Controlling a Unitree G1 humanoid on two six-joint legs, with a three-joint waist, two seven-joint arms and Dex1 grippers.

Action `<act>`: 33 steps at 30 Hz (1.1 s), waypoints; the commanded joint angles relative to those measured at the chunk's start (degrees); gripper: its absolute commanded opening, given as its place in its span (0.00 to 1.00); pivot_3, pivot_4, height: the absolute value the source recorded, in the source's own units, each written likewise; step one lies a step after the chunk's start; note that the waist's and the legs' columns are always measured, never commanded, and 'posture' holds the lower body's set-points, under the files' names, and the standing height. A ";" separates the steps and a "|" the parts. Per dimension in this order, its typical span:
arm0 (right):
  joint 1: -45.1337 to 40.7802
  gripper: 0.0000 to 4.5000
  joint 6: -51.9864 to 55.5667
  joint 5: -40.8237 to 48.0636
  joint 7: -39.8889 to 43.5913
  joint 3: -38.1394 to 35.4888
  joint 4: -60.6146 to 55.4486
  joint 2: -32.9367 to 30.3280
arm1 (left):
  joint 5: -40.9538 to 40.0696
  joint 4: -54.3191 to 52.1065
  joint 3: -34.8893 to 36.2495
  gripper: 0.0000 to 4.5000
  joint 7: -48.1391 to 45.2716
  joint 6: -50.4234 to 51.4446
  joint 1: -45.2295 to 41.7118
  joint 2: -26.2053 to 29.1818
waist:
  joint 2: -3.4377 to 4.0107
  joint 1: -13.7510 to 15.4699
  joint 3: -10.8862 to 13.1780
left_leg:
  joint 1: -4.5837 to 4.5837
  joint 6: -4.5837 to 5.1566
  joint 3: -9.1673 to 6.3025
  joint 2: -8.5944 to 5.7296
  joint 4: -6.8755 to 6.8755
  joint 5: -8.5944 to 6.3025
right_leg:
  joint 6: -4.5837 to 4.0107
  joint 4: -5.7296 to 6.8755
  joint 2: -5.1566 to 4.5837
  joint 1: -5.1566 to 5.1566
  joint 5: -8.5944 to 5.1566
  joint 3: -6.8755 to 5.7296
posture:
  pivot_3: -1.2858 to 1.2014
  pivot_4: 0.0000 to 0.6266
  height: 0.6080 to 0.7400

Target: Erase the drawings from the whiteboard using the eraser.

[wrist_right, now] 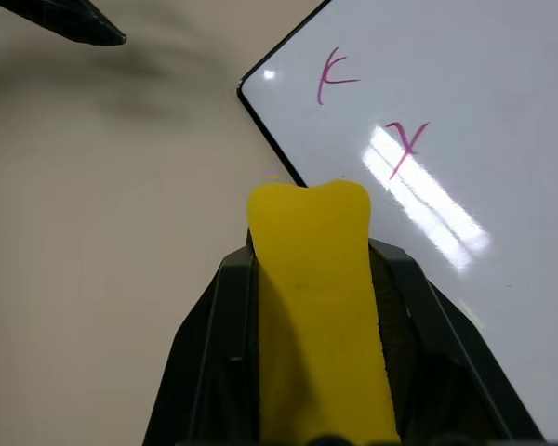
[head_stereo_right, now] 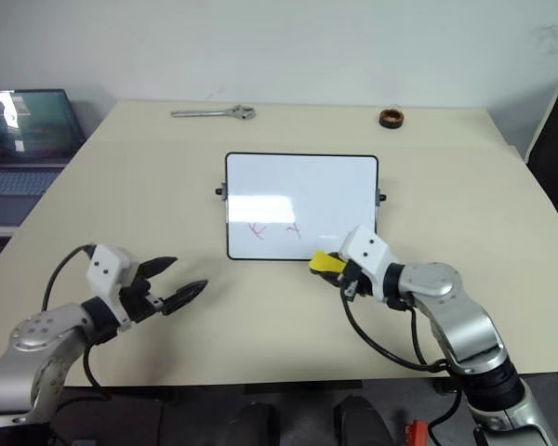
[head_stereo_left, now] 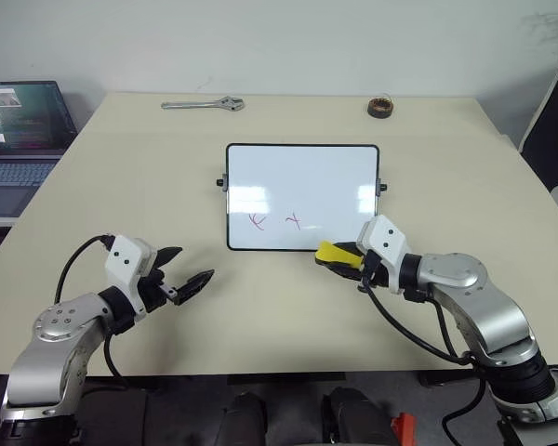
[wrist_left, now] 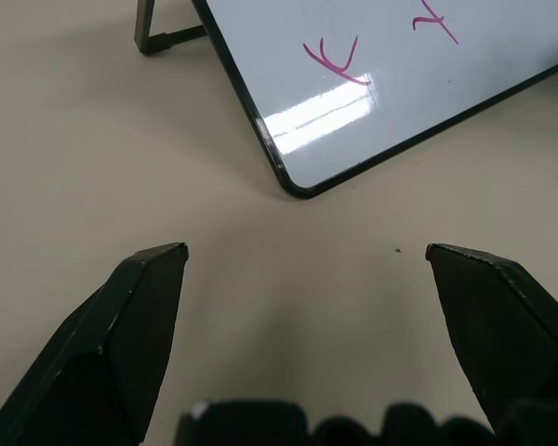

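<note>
The whiteboard (head_stereo_left: 302,190) stands propped up in the middle of the table, black-framed, with two small red drawings (head_stereo_left: 258,221) (head_stereo_left: 293,220) near its front edge. My right gripper (head_stereo_left: 340,259) is shut on the yellow eraser (head_stereo_left: 333,253), which hovers at the board's front right corner, just off the frame. The right wrist view shows the eraser (wrist_right: 316,307) squeezed between the black fingers, with both drawings (wrist_right: 333,76) ahead of it. My left gripper (head_stereo_left: 188,269) stands open over bare table, to the front left of the board, holding nothing.
A metal wrench (head_stereo_left: 203,105) lies at the table's far edge. A small brown ring-shaped roll (head_stereo_left: 380,107) sits at the far right. A laptop (head_stereo_left: 19,139) stands beyond the table's left edge. A dark chair (head_stereo_left: 553,130) is at the right.
</note>
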 commanded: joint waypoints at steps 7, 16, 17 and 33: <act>-1.15 0.27 -3.52 -0.36 -0.49 0.30 1.75 -0.97 | -0.62 -4.48 2.14 1.00 1.08 0.98 -0.06 1.27 | 0.00 0.04 0.00 | 0.00 0.00 0.00 0.00 0.00 0.00 | -0.02 0.01 0.00 0.00 0.01 0.01 | 0.52 0.24 1.00; -7.32 0.27 -13.11 -8.65 -9.18 4.41 9.72 4.09 | 1.57 -1.10 -0.60 1.00 -0.39 -1.59 -1.30 1.72 | 0.00 -0.18 0.00 | 0.02 0.00 0.04 -0.02 0.00 0.00 | -0.02 0.01 0.01 -0.01 0.01 0.02 | 0.52 0.24 1.00; -9.22 0.27 -15.28 -10.48 -11.47 5.12 12.70 5.77 | 1.73 -0.36 -0.87 1.00 -0.67 -2.00 -1.60 1.69 | 0.00 -0.28 0.00 | 0.04 0.00 0.06 -0.02 0.00 0.00 | -0.03 0.02 0.02 -0.01 0.02 0.04 | 0.52 0.24 1.00; -21.24 0.27 -26.62 -23.34 -4.50 15.84 41.45 9.58 | 3.90 4.54 -4.70 1.00 -4.06 -6.11 -5.78 1.84 | -0.02 -0.01 -0.01 | -0.01 -0.01 0.02 0.04 0.01 0.00 | -0.04 0.08 -0.06 -0.06 0.03 0.00 | 0.52 0.24 1.00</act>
